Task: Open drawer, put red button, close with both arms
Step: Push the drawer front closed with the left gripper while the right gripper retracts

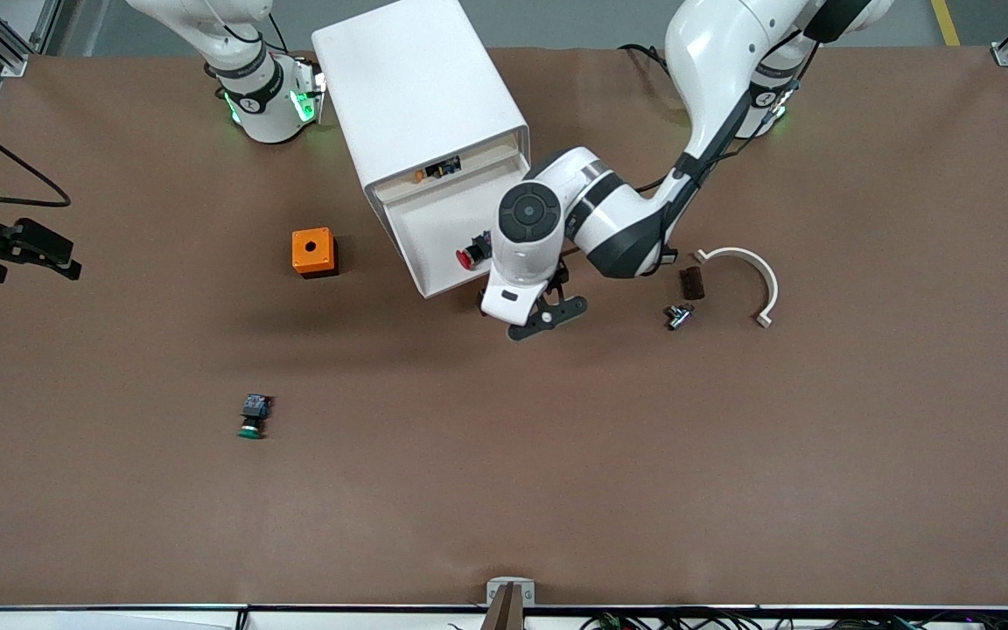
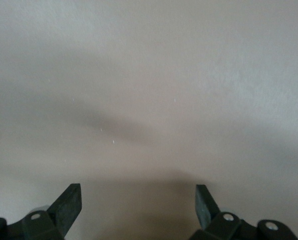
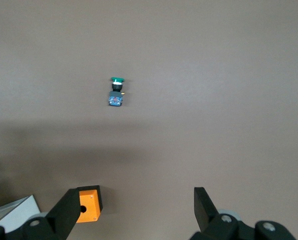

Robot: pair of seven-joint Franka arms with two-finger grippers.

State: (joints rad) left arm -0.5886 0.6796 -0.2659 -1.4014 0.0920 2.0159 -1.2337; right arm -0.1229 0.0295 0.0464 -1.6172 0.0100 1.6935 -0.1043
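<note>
Brown bench covering spreads under the white cabinet [image 1: 421,96] at the robots' edge, whose drawer [image 1: 443,229] stands pulled out with the red button [image 1: 472,255] lying inside. Left gripper [image 1: 548,312], fingers spread, hovers just off the drawer's front corner. Right gripper [image 3: 136,207], also spread, waits above the bench at the right arm's end.

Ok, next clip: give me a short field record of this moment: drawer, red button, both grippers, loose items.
drawer: pulled open from the white cabinet
red button: lying inside the drawer
left gripper: fingers open, empty, low by the drawer's front
right gripper: fingers open, empty, waiting at the right arm's end of the table
green button: on the table, nearer the front camera than the orange box
</note>
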